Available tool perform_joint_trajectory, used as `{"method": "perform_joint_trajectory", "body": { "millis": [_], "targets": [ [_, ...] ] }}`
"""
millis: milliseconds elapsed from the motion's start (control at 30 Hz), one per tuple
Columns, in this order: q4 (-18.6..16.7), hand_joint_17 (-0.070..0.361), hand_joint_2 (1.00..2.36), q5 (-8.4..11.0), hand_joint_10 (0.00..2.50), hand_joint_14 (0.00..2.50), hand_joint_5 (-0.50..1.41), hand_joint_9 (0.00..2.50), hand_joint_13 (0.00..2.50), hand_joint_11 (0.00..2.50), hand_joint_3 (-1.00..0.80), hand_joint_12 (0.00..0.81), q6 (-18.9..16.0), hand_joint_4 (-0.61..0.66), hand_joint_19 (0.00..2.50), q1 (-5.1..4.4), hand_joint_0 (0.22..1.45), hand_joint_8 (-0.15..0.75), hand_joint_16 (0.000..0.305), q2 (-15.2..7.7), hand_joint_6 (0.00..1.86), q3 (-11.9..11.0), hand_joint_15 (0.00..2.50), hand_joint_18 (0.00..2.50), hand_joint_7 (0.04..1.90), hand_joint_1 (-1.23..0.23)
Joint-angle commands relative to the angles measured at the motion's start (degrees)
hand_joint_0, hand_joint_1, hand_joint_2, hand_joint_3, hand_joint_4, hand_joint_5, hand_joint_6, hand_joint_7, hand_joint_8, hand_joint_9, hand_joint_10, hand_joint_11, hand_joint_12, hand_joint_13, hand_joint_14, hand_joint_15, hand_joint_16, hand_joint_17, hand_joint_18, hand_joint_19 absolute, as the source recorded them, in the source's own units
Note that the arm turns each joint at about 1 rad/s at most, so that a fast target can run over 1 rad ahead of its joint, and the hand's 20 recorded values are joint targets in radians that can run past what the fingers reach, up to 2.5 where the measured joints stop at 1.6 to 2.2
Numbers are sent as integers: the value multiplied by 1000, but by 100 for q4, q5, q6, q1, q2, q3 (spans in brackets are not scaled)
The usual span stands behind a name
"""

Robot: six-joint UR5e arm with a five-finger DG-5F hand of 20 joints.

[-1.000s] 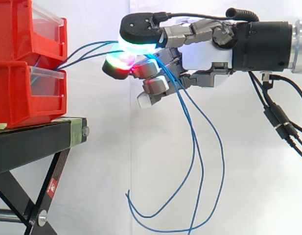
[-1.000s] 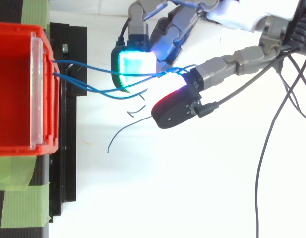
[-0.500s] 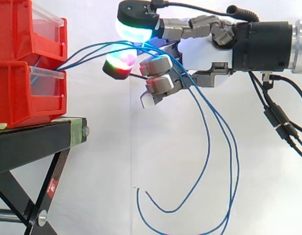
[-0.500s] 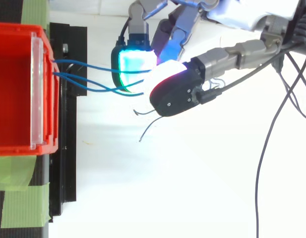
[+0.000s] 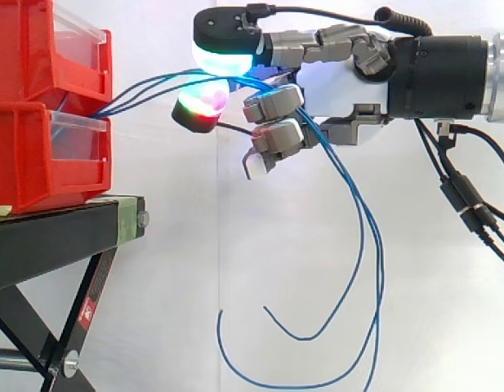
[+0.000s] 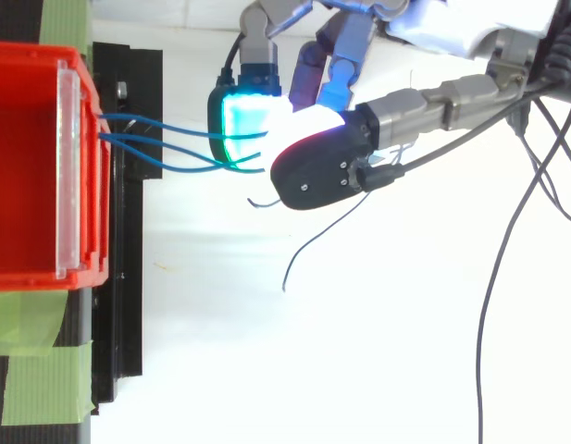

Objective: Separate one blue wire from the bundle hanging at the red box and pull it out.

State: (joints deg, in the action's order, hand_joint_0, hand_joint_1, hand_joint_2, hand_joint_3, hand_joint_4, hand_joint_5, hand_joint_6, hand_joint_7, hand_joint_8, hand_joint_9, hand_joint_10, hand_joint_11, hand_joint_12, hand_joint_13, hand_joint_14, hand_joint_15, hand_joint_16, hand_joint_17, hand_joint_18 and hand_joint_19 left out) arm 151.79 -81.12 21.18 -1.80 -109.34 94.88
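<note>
Three blue wires [image 5: 145, 86] come out of the stacked red bins [image 5: 47, 106] and run right into my hand [image 5: 341, 86]. They pass between a black-backed pad glowing cyan above and a red-green pad [image 5: 198, 110] below. My other fingers are curled over the same wires. Beyond the hand the wires hang in long loops [image 5: 370, 269] towards the bottom edge. From above, the wires [image 6: 165, 148] cross from the bin [image 6: 35, 166] to the cyan pad [image 6: 248, 129], and the black pad [image 6: 313, 176] lies over them. The wires stay together as a bundle.
The bins rest on a black stand [image 5: 64, 237] with crossed legs, its top edged with green tape [image 6: 35, 361]. Loose wire ends [image 6: 313, 250] dangle below the hand. A white curtain hangs behind, with open space right of the stand.
The black-backed pad has swung across over the wires, closing towards the cyan pad. The hanging loops have swung, their free ends shifting right. The arm itself has barely moved.
</note>
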Motion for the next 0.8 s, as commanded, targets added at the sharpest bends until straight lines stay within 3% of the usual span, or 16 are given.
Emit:
{"method": "perform_joint_trajectory", "body": {
  "millis": [0, 167, 367, 767],
  "targets": [
    [0, 119, 1024, 0, 5, 17, -139, 1538, 1490, 1707, -40, 475, 0, 29, 649, -4, 611, 349, 53, 0, 909, -4, 1313, 1019, 1051, -798],
    [0, 132, 1020, 0, 6, 17, -181, 1339, 1372, 1646, -28, 494, 0, 144, 623, -4, 604, 339, 59, 0, 911, 4, 1269, 913, 997, -837],
    [0, 124, 1022, -18, 9, 19, -214, 1163, 1253, 1624, -125, 455, 0, 156, 626, 4, 607, 308, 55, 0, 907, 4, 1260, 808, 1009, -891],
    [-9, 128, 1020, -18, 13, 23, -234, 993, 1133, 1560, -256, 464, 0, 194, 578, 4, 633, 327, 57, 0, 893, 4, 1210, 744, 1017, -970]
  ]
}}
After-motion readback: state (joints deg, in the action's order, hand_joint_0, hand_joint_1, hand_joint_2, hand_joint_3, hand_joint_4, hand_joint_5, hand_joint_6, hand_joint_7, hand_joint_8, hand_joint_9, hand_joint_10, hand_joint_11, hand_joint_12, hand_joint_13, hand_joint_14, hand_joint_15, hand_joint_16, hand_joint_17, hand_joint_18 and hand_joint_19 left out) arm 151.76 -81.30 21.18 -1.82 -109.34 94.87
